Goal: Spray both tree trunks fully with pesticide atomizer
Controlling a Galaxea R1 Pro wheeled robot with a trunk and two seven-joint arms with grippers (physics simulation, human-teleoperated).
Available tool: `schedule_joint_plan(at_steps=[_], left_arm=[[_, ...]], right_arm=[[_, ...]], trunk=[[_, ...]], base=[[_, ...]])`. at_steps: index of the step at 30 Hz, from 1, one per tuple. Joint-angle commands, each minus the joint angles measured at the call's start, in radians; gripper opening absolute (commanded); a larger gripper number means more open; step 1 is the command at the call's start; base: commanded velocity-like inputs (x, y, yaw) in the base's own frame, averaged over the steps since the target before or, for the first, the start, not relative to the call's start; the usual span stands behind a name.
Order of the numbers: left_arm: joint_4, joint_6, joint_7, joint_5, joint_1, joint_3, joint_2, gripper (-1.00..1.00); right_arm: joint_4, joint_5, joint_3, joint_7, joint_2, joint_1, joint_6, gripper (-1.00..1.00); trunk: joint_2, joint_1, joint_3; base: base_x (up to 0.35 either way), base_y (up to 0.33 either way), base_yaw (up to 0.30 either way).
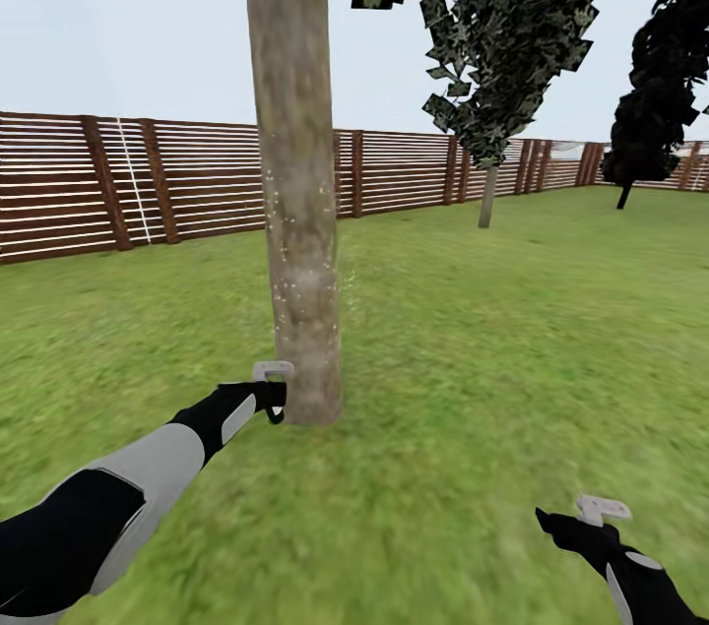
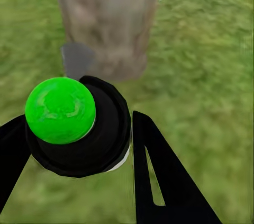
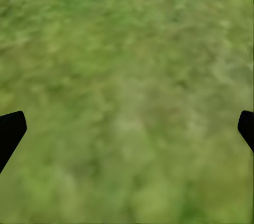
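My left gripper (image 1: 274, 405) is shut on the pesticide atomizer (image 1: 273, 372), held low against the base of the near tree trunk (image 1: 295, 212). In the left wrist view the atomizer (image 2: 84, 134) is a black bottle with a bright green round end, and its grey spray head (image 2: 77, 60) points at the trunk (image 2: 106, 17). Two black fingers show beside it. Pale specks dot the bark around mid-height. A second tree (image 1: 486, 197) stands farther back on the lawn. My right gripper (image 1: 583, 523) hangs open over grass (image 3: 127, 102).
A brown slat fence (image 1: 128, 182) runs along the back of the garden. A thin-trunked near-black tree (image 1: 650, 103) stands at the far right. Green grass floor (image 1: 473, 359) stretches between the two trees.
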Motion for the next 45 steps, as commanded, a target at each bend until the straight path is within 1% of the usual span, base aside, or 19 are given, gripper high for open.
schedule_joint_plan(at_steps=[1,11,13,15,19,21,26,27,28,30,31,33,34,36,38,39,41,43,45], left_arm=[[0.0,0.0,0.0,0.0,0.0,0.0,0.0,-1.0],[0.0,0.0,0.0,0.0,0.0,0.0,-0.003,-1.0],[0.0,0.0,0.0,0.0,0.0,0.0,-0.009,-1.0],[0.001,0.0,0.0,0.0,0.0,0.0,-0.015,-1.0],[0.001,0.0,0.0,0.0,0.001,0.0,-0.018,-1.0],[0.018,-0.001,0.001,0.0,0.004,0.0,-0.027,-1.0],[0.032,0.011,0.01,-0.008,0.007,0.0,-0.032,-1.0],[0.031,0.033,0.019,-0.009,0.007,0.002,-0.033,-1.0],[0.029,0.069,0.034,-0.009,0.007,0.003,-0.032,-1.0],[0.005,0.183,0.071,-0.01,0.003,0.004,-0.031,-1.0],[-0.031,0.241,0.09,-0.01,0.002,0.004,-0.031,-1.0],[-0.134,0.364,0.124,-0.012,0.0,0.005,-0.029,-1.0],[-0.195,0.426,0.157,-0.012,0.0,0.005,-0.027,-1.0],[-0.31,0.529,0.255,-0.012,-0.001,0.006,-0.026,-1.0],[-0.397,0.623,0.322,-0.012,-0.003,0.006,-0.024,-1.0],[-0.423,0.659,0.337,-0.013,-0.004,0.007,-0.02,-1.0],[-0.437,0.68,0.344,-0.013,-0.016,0.008,-0.005,-1.0],[-0.44,0.711,0.346,-0.012,-0.052,0.008,0.021,-1.0],[-0.44,0.727,0.347,-0.013,-0.092,0.008,0.039,-1.0]], right_arm=[[0.0,0.0,0.0,0.0,0.0,0.0,0.0,1.0],[0.0,0.0,0.0,0.0,0.0,0.0,0.0,1.0],[0.0,0.0,0.0,0.0,0.0,-0.001,0.0,1.0],[0.0,0.0,0.0,0.0,0.0,0.0,0.0,1.0],[0.0,0.0,0.0,0.0,-0.001,0.0,0.0,1.0],[0.0,0.0,0.0,0.0,-0.001,0.0,0.0,1.0],[0.0,0.0,0.0,0.0,-0.001,-0.001,0.0,1.0],[0.0,0.0,0.001,0.0,0.0,-0.001,0.0,1.0],[0.0,0.0,0.001,-0.001,0.0,-0.001,0.0,1.0],[0.0,0.0,0.001,-0.002,0.0,-0.001,0.0,1.0],[0.0,0.0,0.001,-0.002,0.0,-0.001,0.0,1.0],[0.0,0.0,0.0,0.0,0.0,-0.001,0.0,1.0],[0.0,0.0,0.0,0.0,-0.001,0.0,0.0,1.0],[0.0,0.0,0.0,0.0,-0.002,-0.001,0.0,1.0],[0.0,-0.001,0.0,0.0,-0.004,0.0,0.0,1.0],[0.0,-0.001,0.0,0.0,-0.004,0.0,0.0,1.0],[0.0,-0.002,0.0,0.0,-0.005,0.0,0.0,1.0],[0.0,-0.002,0.0,0.001,-0.006,0.0,0.0,1.0],[0.0,-0.002,0.0,0.002,-0.006,0.0,0.0,1.0]], trunk=[[0.0,0.0,0.0],[0.0,0.0,0.0],[0.0,0.0,0.0],[0.0,0.0,0.0],[0.0,0.0,0.0],[0.0,0.0,0.0],[0.0,0.0,0.0],[0.0,0.0,0.0],[0.0,0.0,0.0],[0.0,0.0,0.0],[0.0,0.0,0.0],[0.0,0.0,0.0],[0.0,0.0,0.0],[0.0,0.0,0.0],[0.0,0.0,0.0],[0.0,0.0,0.0],[0.0,0.0,0.0],[0.0,0.0,0.0],[0.0,0.0,0.0]], base=[[0.189,-0.311,0.105],[0.161,-0.315,0.077],[0.041,-0.312,0.011],[0.007,-0.131,0.002],[0.001,-0.025,0.0],[0.04,-0.097,0.0],[0.015,-0.033,0.0],[0.001,-0.003,0.0],[0.001,-0.001,0.0],[0.0,0.0,0.0],[0.0,0.0,0.0],[0.0,0.0,0.0],[0.0,0.0,0.0],[0.0,0.0,0.0],[0.0,0.0,0.0],[0.0,0.0,0.0],[0.0,0.0,0.0],[0.0,0.0,0.0],[0.0,0.0,0.0]])
